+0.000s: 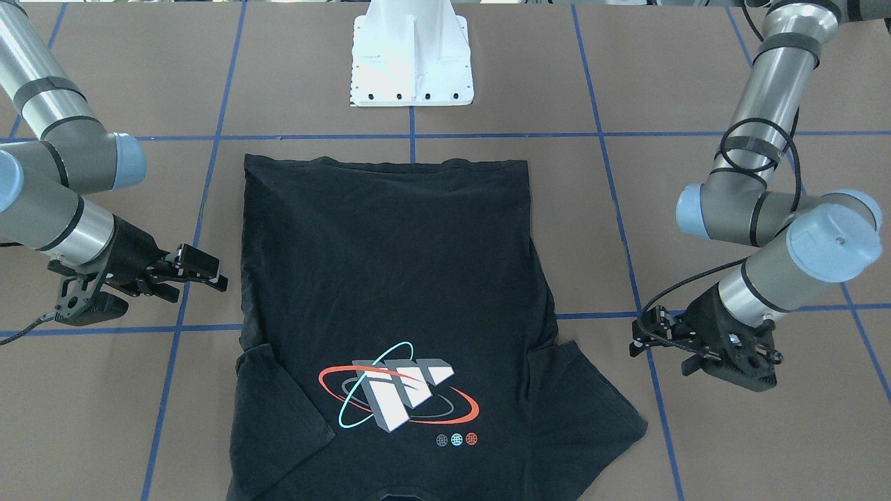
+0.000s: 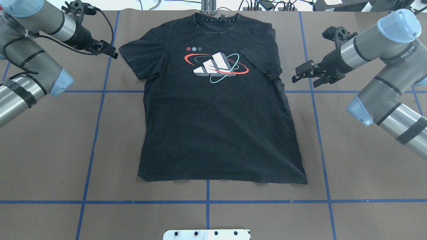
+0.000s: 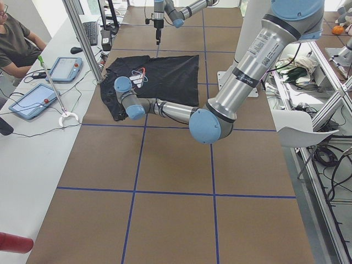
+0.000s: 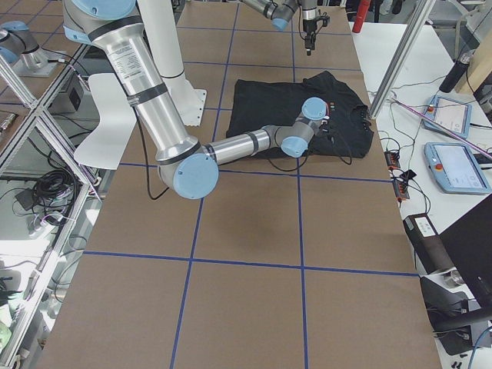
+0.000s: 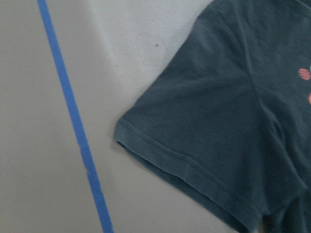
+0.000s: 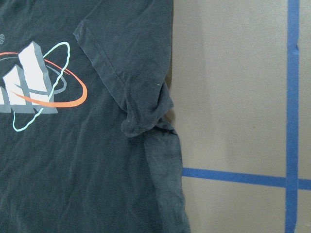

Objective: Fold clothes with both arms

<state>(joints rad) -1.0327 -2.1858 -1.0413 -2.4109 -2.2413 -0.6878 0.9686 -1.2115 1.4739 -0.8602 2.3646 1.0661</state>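
Note:
The black T-shirt (image 1: 390, 278) lies flat on the brown table, print side up, with its collar at the far edge from the robot (image 2: 217, 126). My left gripper (image 2: 111, 52) hovers just outside the shirt's left sleeve (image 5: 209, 145), which lies flat; its jaws look open and empty (image 1: 639, 335). My right gripper (image 2: 298, 73) hovers just outside the right sleeve (image 6: 146, 121), which is bunched at the armpit; it is open and empty (image 1: 205, 278). Neither gripper touches the cloth. No fingers show in either wrist view.
The white bolted base plate (image 1: 412, 62) stands on the robot's side of the shirt's hem. Blue tape lines (image 2: 206, 201) grid the table. An operator (image 3: 16, 44) sits with tablets (image 3: 66, 69) at a side desk beyond the collar end.

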